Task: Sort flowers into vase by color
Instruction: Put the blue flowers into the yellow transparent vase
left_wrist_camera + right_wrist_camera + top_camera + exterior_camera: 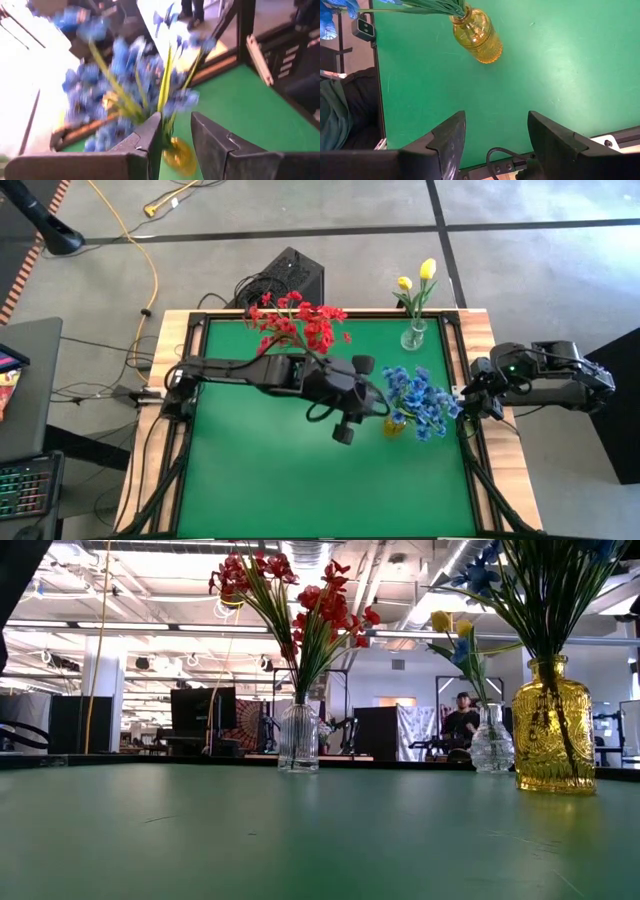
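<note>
Blue flowers stand with their stems in a yellow glass vase at the table's right middle. Red flowers fill a clear ribbed vase at the far left-centre. Yellow flowers stand in a small clear vase at the far right. My left gripper is raised above the table, just left of the blue flowers. It is open with nothing between its fingers; the blue blooms and yellow vase lie beyond them. My right gripper waits open at the table's right edge.
The green mat is bare across its near half. A black frame borders the mat. A black box with cables sits on the floor beyond the far edge. A person shows far back in the room.
</note>
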Tool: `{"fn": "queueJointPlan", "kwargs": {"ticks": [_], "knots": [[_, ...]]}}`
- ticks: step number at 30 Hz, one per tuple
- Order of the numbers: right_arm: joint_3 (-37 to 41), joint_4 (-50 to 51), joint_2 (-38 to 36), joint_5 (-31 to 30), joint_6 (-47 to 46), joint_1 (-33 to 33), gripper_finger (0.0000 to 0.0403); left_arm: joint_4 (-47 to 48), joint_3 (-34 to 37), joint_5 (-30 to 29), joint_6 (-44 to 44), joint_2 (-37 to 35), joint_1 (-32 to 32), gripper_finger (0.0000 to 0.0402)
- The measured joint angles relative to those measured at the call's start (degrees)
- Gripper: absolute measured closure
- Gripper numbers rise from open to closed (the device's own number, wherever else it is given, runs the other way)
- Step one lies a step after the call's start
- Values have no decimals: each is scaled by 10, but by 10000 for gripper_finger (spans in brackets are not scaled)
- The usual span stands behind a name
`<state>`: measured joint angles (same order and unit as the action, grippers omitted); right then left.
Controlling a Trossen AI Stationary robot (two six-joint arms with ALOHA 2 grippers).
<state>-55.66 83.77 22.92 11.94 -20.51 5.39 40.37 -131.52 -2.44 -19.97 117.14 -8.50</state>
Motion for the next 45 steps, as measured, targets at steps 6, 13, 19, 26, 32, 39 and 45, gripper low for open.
{"fn": "queueJointPlan", "kwargs": {"ticks": [6,13,19,26,32,39,45], "knots": [[0,0,0,0,0,0,164,-122,42,2,-4,-2,-9,310],[0,0,0,0,0,0,164,-267,125,-12,7,2,-9,310],[0,0,0,0,0,0,164,-262,128,-27,10,1,-9,310],[0,0,0,0,0,0,164,-250,128,-63,-4,1,-6,310],[0,0,0,0,0,0,164,-168,128,-174,25,-45,-40,310],[0,0,0,0,0,0,164,-35,129,-255,197,-29,-80,310],[0,0,0,0,0,0,164,-76,128,-301,259,43,-88,310]]}}
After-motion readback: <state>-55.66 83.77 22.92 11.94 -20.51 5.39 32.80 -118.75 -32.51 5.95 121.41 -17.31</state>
